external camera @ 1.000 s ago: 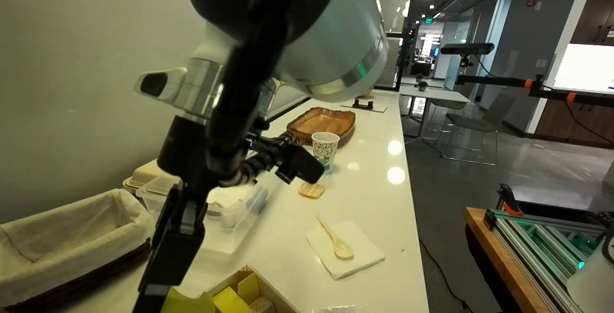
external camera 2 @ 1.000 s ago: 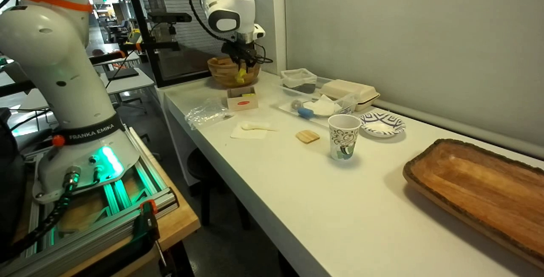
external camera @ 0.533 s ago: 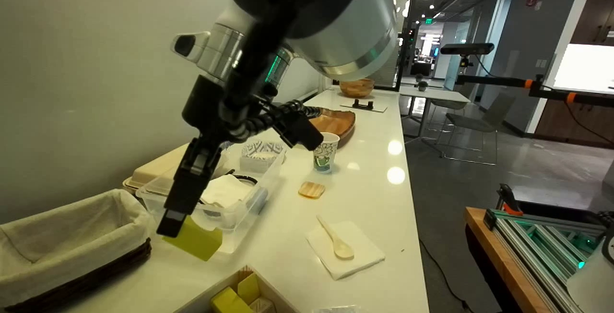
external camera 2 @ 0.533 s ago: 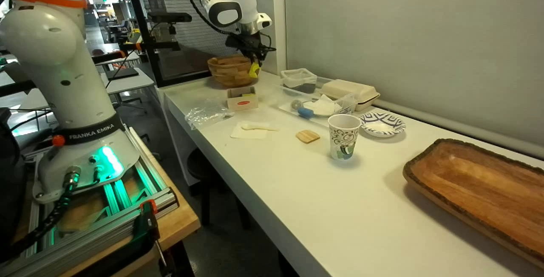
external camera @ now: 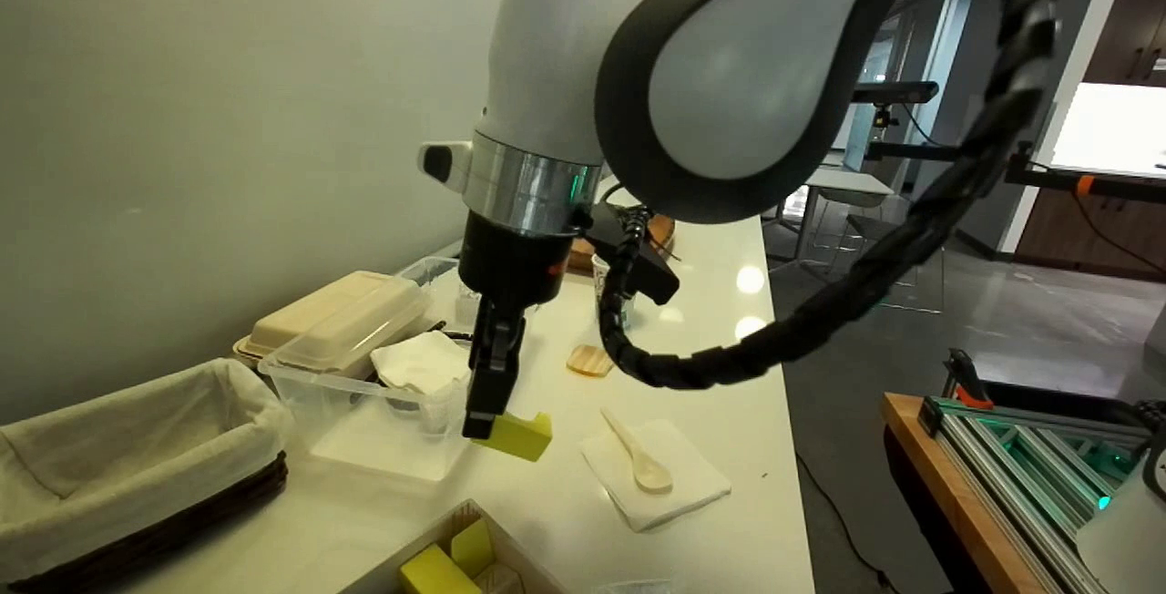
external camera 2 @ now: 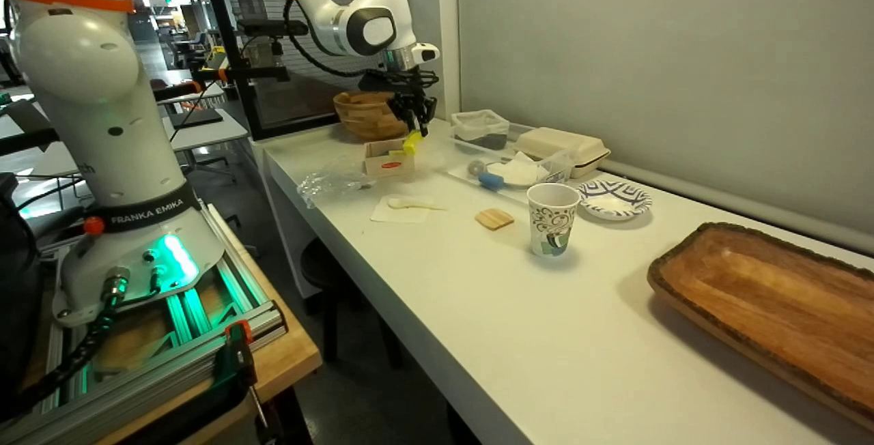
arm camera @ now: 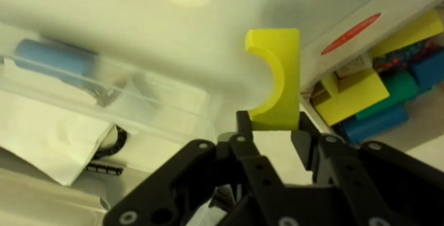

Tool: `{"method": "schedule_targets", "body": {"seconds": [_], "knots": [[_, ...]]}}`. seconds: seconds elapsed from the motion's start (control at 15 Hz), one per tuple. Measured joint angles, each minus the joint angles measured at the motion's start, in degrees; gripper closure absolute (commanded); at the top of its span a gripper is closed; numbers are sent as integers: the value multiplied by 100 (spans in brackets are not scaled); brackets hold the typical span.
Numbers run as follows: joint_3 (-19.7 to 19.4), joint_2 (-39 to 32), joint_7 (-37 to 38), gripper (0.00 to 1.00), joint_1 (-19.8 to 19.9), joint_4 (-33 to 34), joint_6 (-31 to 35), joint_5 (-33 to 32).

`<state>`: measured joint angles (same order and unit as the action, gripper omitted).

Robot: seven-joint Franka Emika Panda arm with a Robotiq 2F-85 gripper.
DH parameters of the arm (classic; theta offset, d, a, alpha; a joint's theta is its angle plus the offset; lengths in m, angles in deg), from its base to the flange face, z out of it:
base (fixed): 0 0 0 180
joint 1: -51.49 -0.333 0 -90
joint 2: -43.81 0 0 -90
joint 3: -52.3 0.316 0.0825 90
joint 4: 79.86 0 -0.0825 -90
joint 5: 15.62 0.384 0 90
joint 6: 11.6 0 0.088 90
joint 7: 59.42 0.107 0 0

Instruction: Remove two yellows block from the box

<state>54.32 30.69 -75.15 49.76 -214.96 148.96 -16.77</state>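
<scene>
My gripper (arm camera: 275, 124) is shut on a yellow block (arm camera: 289, 80) with a curved notch. The block hangs from the fingertips above the white counter. In both exterior views my gripper (external camera: 483, 421) (external camera 2: 418, 124) holds the block (external camera: 521, 436) (external camera 2: 411, 143) beside the box, on the side of the clear tub. The low tan box (external camera 2: 389, 166) has a red oval on its wall, which also shows in the wrist view (arm camera: 334, 51). Inside it lie another notched yellow block (arm camera: 352, 96), a further yellow piece (arm camera: 409, 33), and green and blue blocks. An exterior view shows the box (external camera: 466, 521) partly cut off.
A clear plastic tub (external camera: 383, 439) with a napkin inside stands near the gripper. A wooden spoon (external camera: 651, 471) lies on a white napkin (external camera: 697, 485). Also here are a cloth-lined basket (external camera: 137, 476), a paper cup (external camera 2: 553, 226), a wooden bowl (external camera 2: 358, 114) and crumpled clear plastic (external camera 2: 334, 182).
My gripper has carried the yellow block rightward in both exterior views, raising it, then lowering it in the last half second. The gripper hangs more upright now. The box has not visibly moved.
</scene>
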Motion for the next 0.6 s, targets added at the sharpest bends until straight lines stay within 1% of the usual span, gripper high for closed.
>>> {"method": "schedule_targets", "body": {"seconds": [0.13,0.27,0.6], "knots": [[-7,16,292,91,-1,-23,-383,-8],[5,18,532,91,1,-24,-597,30],[-32,-39,1028,91,108,-31,-656,262]]}}
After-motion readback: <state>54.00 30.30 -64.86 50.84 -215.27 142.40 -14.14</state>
